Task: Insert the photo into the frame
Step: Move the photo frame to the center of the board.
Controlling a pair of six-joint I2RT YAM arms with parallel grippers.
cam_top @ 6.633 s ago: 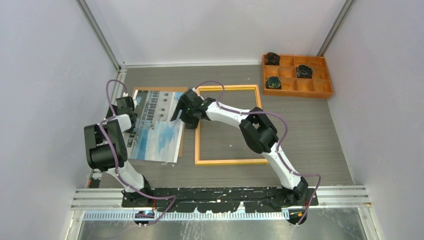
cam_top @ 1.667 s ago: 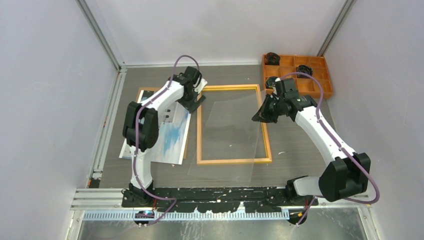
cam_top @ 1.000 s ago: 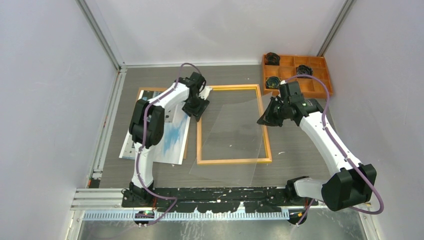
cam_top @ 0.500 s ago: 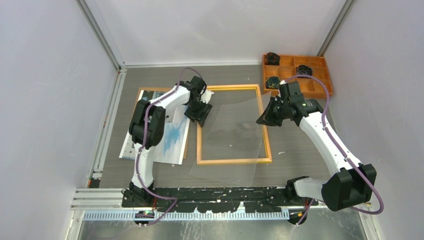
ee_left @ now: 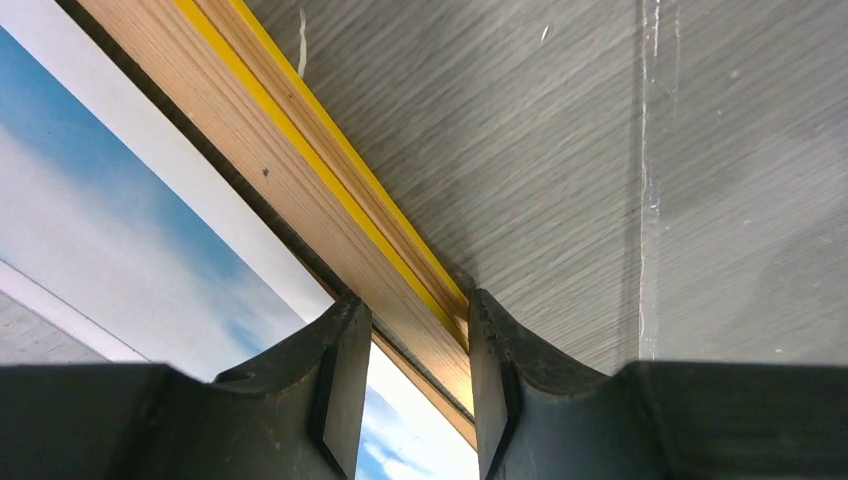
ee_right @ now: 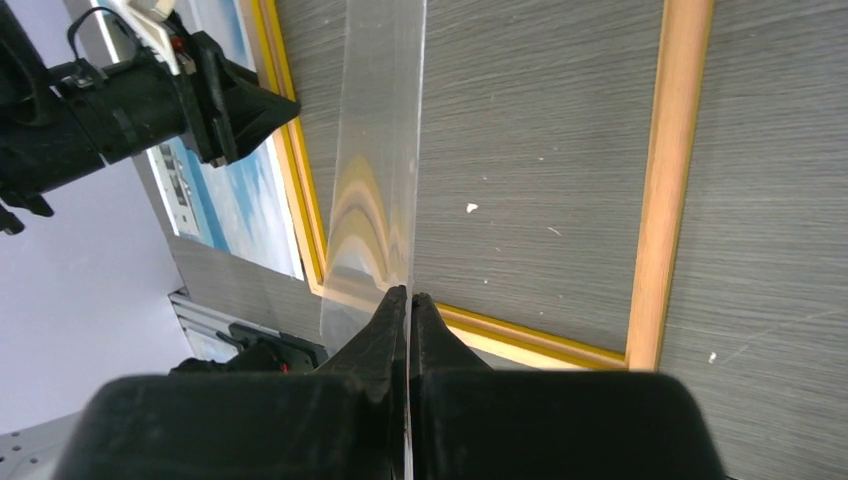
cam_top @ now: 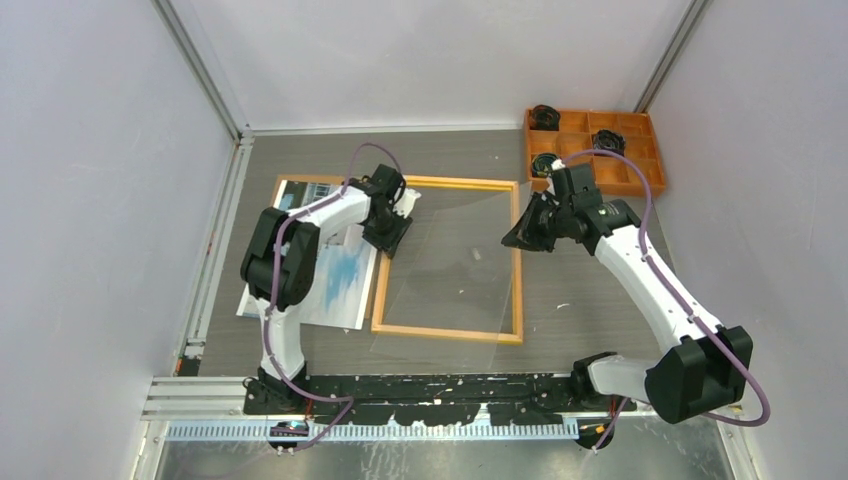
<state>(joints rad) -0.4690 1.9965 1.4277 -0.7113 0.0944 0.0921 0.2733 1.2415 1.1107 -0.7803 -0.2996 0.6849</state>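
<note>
Grey wood-grain table (cam_top: pixel 600 290) with plain white walls (cam_top: pixel 430 60) boxing it in on three sides. Off in the far right corner sits an orange compartment tray (cam_top: pixel 630 189). I count three dark round things in it: one (cam_top: pixel 543 113) in the far-left corner cell, one (cam_top: pixel 606 140) further right in the middle row, and one (cam_top: pixel 541 161) on the left side that's half hidden behind the right arm. They're too small to say what they actually are, and the other cells I can see look bare.

The frame (cam_top: pixel 450 331) lies flat mid-table with bare tabletop showing through the opening. The photo (cam_top: pixel 335 280) is not in it. It's lying picture-side up just left of the frame, on top of a brown board (cam_top: pixel 310 180) that peeks out at the far edge.

The left gripper (ee_left: pixel 420 310) is down on the frame's left rail, a finger on each side, clamped onto the wood. The right gripper (ee_right: pixel 408 295) has its fingers squeezed tight on the right edge of a clear sheet (cam_top: pixel 450 270). That sheet hangs tilted over the frame opening, and its near edge pokes out past the frame's near rail.
</note>
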